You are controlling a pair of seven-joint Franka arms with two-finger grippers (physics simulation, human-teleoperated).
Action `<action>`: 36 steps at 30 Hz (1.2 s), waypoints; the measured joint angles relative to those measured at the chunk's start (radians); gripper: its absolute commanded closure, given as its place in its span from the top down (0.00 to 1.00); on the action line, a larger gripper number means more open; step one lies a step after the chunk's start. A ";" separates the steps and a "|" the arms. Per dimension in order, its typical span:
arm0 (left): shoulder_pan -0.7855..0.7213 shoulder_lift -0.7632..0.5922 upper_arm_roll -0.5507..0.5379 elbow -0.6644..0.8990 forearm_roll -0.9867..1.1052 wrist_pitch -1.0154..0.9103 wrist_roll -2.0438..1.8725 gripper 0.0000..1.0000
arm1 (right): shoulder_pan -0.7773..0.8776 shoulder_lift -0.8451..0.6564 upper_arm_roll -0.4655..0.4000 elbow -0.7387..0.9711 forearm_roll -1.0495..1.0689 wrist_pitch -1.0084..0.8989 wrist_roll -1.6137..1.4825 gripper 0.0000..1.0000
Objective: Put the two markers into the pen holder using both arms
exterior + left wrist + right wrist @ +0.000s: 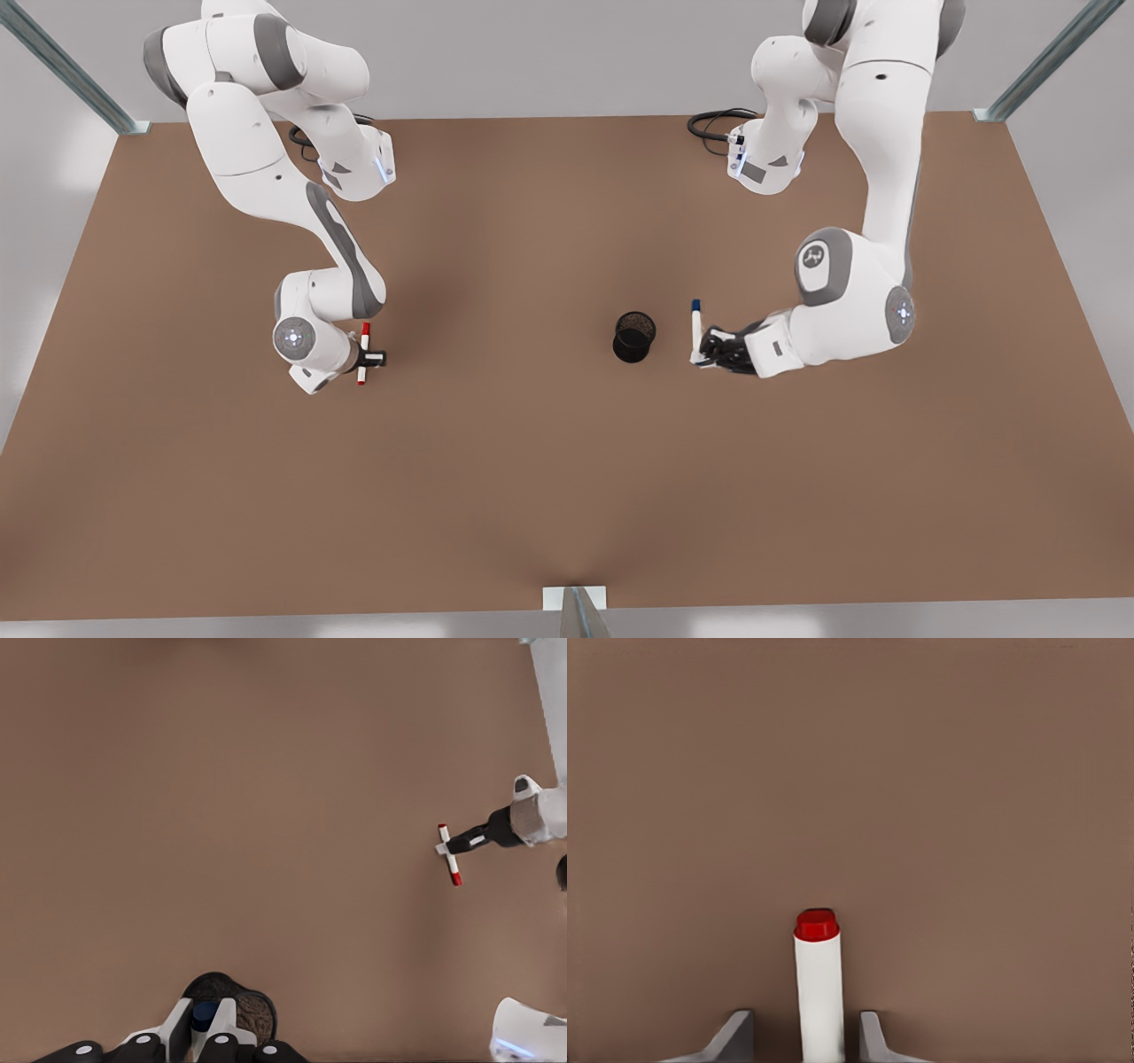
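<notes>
The black mesh pen holder (pixel 634 336) stands upright near the table's middle. On the front view's right, my left gripper (pixel 704 354) is shut on the blue-capped marker (pixel 695 330), a short way beside the holder. In the left wrist view the blue cap (pixel 205 1014) sits between the fingers (pixel 179 1035), with the pen holder (pixel 259 1017) just behind it. On the front view's left, my right gripper (pixel 370 358) is open around the middle of the red-capped marker (pixel 364 335), far from the holder. The right wrist view shows this red marker (pixel 819 992) between the gripper's fingers (pixel 735 1036).
The brown table (pixel 567 496) is bare around the holder. Black cables (pixel 719 120) lie at each arm's base at the back. Metal frame posts (pixel 1045 62) stand at the back corners, and a bracket (pixel 574 599) at the front edge.
</notes>
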 measured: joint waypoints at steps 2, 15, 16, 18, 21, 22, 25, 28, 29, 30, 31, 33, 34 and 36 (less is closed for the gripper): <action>-0.032 0.004 -0.005 -0.013 -0.061 -0.001 0.096 0.21 | -0.002 -0.002 0.000 0.001 -0.006 0.001 0.005 0.47; -0.058 0.022 -0.011 -0.211 -0.486 0.120 0.805 0.21 | -0.012 -0.050 0.000 0.045 -0.001 -0.014 0.006 0.21; -0.064 0.029 -0.012 -0.223 -0.513 0.133 0.855 0.21 | -0.016 -0.070 0.000 0.091 0.000 -0.036 0.003 0.21; -0.069 0.035 -0.012 -0.253 -0.557 0.157 0.950 0.21 | -0.019 -0.100 0.000 0.222 0.000 -0.103 -0.002 0.21; -0.084 0.033 -0.012 -0.305 -0.615 0.182 1.090 0.21 | -0.014 -0.109 0.006 0.452 -0.002 -0.213 -0.009 0.21; -0.087 0.033 -0.013 -0.314 -0.629 0.188 1.135 0.21 | -0.012 -0.109 0.022 0.507 -0.003 -0.240 -0.009 0.21; -0.091 0.017 -0.013 -0.346 -0.655 0.197 1.264 0.90 | -0.010 -0.107 0.041 0.566 -0.005 -0.298 -0.010 0.21; -0.098 -0.006 -0.018 -0.384 -0.662 0.173 1.377 1.00 | -0.008 -0.107 0.073 0.589 -0.007 -0.302 -0.011 0.21; -0.076 -0.012 -0.016 -0.385 -0.660 0.151 1.410 1.00 | -0.009 -0.107 0.095 0.595 -0.008 -0.286 -0.011 0.21; -0.034 -0.016 -0.012 -0.357 -0.632 0.120 1.432 1.00 | -0.009 -0.107 0.129 0.600 -0.008 -0.265 -0.011 0.21; 0.024 -0.015 -0.006 -0.287 -0.565 0.078 1.440 1.00 | -0.008 -0.109 0.167 0.603 -0.008 -0.244 -0.012 0.21; 0.162 0.016 0.000 -0.111 -0.385 -0.016 1.414 1.00 | 0.002 -0.110 0.229 0.605 -0.009 -0.190 -0.012 0.21; 0.206 0.031 0.007 -0.018 -0.275 -0.061 1.377 1.00 | 0.020 -0.108 0.249 0.605 -0.009 -0.156 -0.012 0.21; 0.282 0.038 0.024 0.136 -0.054 -0.153 1.268 1.00 | 0.090 -0.107 0.276 0.602 -0.008 -0.078 -0.013 0.21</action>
